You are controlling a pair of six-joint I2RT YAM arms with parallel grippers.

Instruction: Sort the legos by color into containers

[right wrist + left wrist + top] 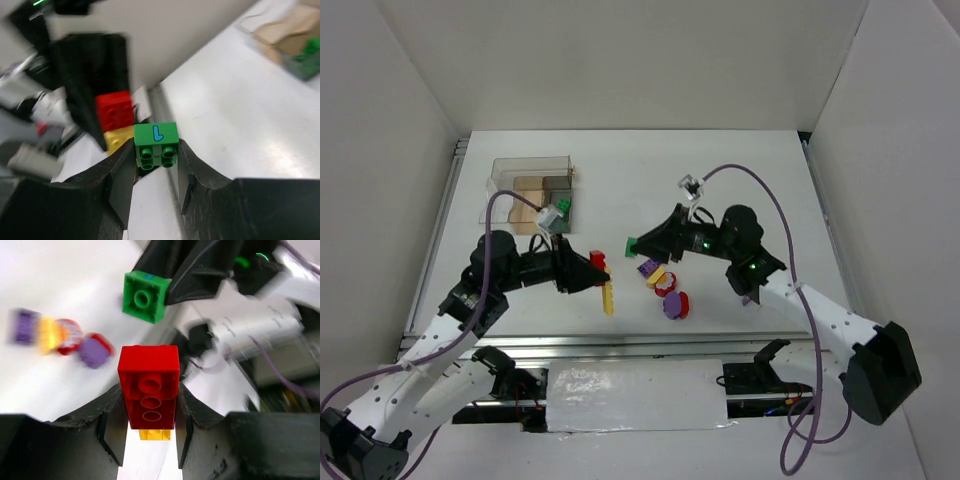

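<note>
Top external view: on the white table [740,190], a clear box [530,162] sits far left, the left gripper [593,268] clamps a red brick [598,260] by the yellow bar [609,298], the right gripper [640,243] clamps a green brick [631,244], loose pieces [673,303] lying near centre.

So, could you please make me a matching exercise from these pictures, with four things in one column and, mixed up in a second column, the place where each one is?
Things:
1. red brick
2. green brick
3. clear box
4. purple disc

Places:
A. standing at the far left of the table
B. between the fingers of the right gripper
C. lying loose on the table near the right arm
D. between the fingers of the left gripper

Pairs: 1-D, 2-B, 3-A, 4-C
</note>
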